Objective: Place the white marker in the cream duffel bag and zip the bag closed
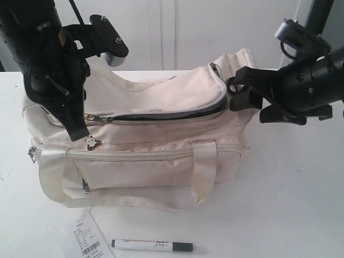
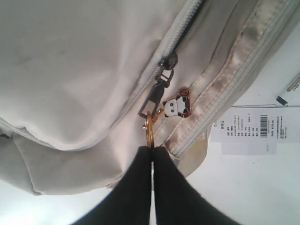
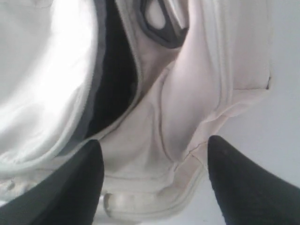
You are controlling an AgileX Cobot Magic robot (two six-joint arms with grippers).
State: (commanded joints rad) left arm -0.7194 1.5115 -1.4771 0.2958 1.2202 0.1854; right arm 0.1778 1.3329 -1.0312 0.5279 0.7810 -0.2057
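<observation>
My left claw (image 2: 151, 149) is shut tight. Its two black fingers (image 2: 126, 192) press together on a little gold ring (image 2: 148, 132). The ring hangs from the grey zipper pull (image 2: 156, 93). A tiny panda charm (image 2: 176, 107) hangs just beside the ring and rests on the cloth. In the outside camera, this claw is at the left end of the cream duffel bag (image 1: 150, 161) and points sideways.

My right claw (image 3: 154, 147) is partly open. Its fingers (image 3: 243, 187) stand apart and it holds nothing. The right end of the bag, soft and wrinkled, lies under the gap between them. I cannot tell if the fingers touch the cloth.

The top zipper (image 1: 172, 114) is partly open. I see a long dark gap along the top of the bag. It runs from near my left claw over to the right end. One strap handle (image 1: 204, 172) hangs down over the front of the bag. The bag sits on a white table (image 1: 290, 204).

The white marker (image 1: 152, 245) is not in the bag. It lies flat on the table in front of the bag, apart from it. It has a dark cap at one end. A paper tag (image 1: 86, 239) with a bar code lies just beside the marker.
</observation>
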